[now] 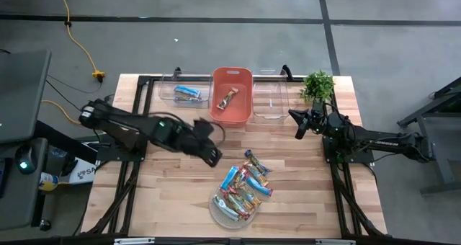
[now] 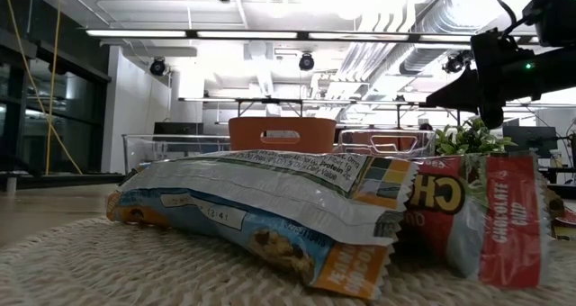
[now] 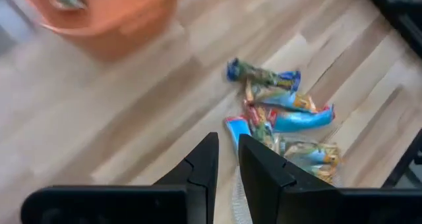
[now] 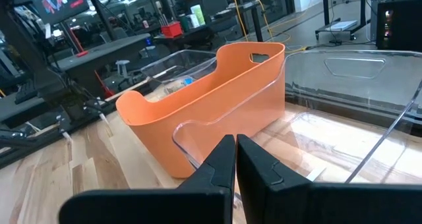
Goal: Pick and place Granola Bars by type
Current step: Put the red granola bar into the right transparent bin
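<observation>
A red wrapper (image 2: 490,218) reading "CHOCOLATE CHIP" lies on the mat (image 2: 108,270). The left gripper (image 1: 213,156), fingers nearly together and empty, hangs beside the bars (image 1: 245,186) piled there. The right gripper (image 1: 298,124), closed and empty, sits by the clear bin (image 1: 270,101). One bar (image 1: 228,99) lies in the orange bin (image 1: 232,76).
</observation>
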Motion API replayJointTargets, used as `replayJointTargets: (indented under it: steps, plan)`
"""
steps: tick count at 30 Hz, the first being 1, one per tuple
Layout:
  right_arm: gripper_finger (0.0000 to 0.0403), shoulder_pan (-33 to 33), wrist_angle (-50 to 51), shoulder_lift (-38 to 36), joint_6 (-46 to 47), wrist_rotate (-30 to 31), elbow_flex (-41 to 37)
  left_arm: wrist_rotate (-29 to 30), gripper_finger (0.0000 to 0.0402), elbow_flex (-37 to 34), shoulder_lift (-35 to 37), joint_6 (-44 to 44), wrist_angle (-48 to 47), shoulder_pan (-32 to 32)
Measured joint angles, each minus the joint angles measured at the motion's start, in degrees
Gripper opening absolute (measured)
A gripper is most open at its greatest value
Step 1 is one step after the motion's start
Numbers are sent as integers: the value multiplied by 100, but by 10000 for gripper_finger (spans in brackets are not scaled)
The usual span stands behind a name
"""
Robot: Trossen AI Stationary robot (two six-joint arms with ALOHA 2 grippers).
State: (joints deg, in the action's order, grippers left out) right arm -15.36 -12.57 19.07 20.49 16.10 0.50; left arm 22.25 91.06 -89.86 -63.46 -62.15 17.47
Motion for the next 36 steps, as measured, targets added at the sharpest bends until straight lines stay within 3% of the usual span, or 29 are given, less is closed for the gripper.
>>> replayJointTargets:
  steps: [14, 20, 28, 36]
  plan:
    - [0, 1, -16, 21, 0, -4, -1, -1720, 57, -196, -1527, -84, 767, -257]
    - [0, 1, -10, 77, 0, 6, -1, -2338, 65, -194, -1957, 244, 1512, -325]
    - [0, 1, -4, 108, 0, -2, 0, -2618, 144, -194, -2290, 280, 1657, -323]
    - [0, 1, -17, 115, 0, -4, -1, -2438, 210, -192, -2381, 170, 1561, -326]
